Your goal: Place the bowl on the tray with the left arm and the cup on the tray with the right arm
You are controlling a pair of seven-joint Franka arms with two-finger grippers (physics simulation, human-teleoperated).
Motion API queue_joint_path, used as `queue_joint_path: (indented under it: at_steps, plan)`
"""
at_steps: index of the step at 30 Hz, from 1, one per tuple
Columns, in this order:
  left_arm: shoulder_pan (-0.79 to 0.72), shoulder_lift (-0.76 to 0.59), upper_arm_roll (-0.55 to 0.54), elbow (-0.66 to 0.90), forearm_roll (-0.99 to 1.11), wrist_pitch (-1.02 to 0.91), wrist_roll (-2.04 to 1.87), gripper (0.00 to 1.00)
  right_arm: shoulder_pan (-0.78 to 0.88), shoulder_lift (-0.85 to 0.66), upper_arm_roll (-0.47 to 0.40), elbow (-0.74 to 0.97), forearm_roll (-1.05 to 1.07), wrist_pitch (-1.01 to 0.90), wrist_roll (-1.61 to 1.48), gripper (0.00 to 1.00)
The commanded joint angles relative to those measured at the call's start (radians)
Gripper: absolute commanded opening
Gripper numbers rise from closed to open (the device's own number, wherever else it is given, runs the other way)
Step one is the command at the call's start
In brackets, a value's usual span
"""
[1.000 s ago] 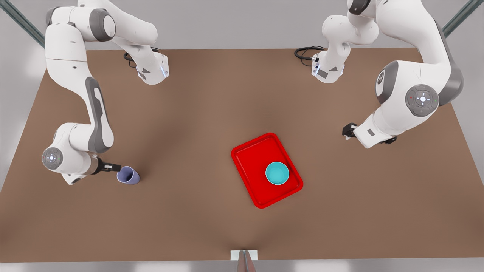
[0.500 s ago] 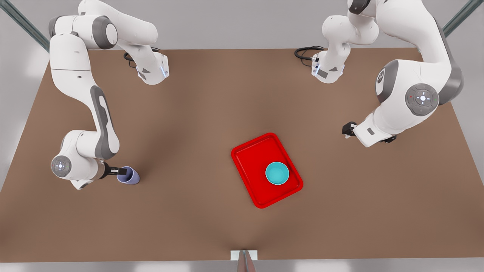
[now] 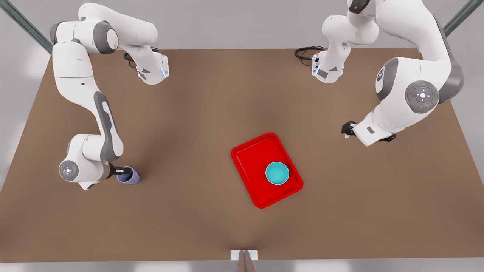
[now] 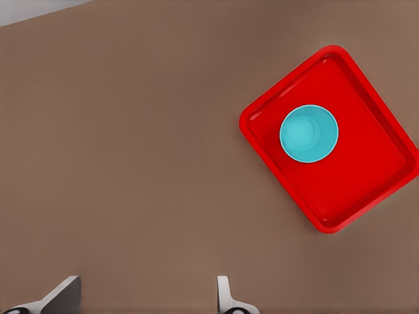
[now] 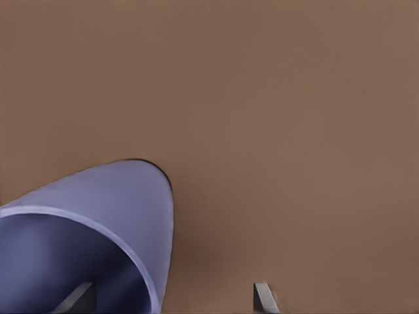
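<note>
1. Cup [image 3: 128, 176] was the piece in hand: it stood on the brown counter [image 3: 189, 219] at the front view's left, well apart from the tray [image 3: 249, 181], lavender, mouth toward me.
2. My right pincer [image 3: 121, 171] sat at the cup's rim. In the right wrist view the cup [image 5: 85, 242] loomed close, with one of my fingertips [image 5: 82, 296] showing against its dark inside and the other [image 5: 262, 296] outside its wall. My jaws were spread, straddling the wall, and gripped nothing yet as far as I could judge.
3. Bowl [image 3: 277, 173] lay teal and upright inside the red tray, toward its near right corner, so I judged that half of the job done. The left wrist view agreed: bowl [image 4: 309, 133] within the tray's rim [image 4: 262, 150].
4. My left pincer [image 3: 348, 129] hung over bare counter at the front view's right, well clear of the tray, and waited. Its fingertips [image 4: 222, 294] stood wide apart in the left wrist view, with nothing between them.
5. I took the step in hand to be the grasp on the cup. The next move called for closing on the wall, lifting straight, then carrying it right to the free far part of the tray, clear of the bowl.
6. A rim pinch on a tapered wall could slip or tip the cup, I reckoned, so a square, firm squeeze mattered.
</note>
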Motion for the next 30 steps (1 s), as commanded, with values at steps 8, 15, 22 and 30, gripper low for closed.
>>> queue_joint_path:
  at_steps: [8,15,22,30]
  plan:
    - [-0.005,-0.002,0.000,-0.003,0.000,-0.003,0.000,1.00,0.000,0.002,0.000,0.003,0.004,-0.008,0.000,0.21]
    - [-0.006,-0.002,0.000,-0.005,0.001,-0.003,0.000,1.00,0.000,-0.003,0.001,0.011,0.006,-0.014,-0.003,0.21]
    - [-0.008,-0.002,0.000,-0.005,0.000,-0.003,0.000,1.00,0.000,-0.023,0.014,0.012,0.009,-0.040,0.000,0.21]
    - [-0.008,-0.003,0.000,-0.005,0.001,-0.006,0.002,1.00,0.000,-0.101,0.261,0.118,0.050,-0.239,0.313,0.21]
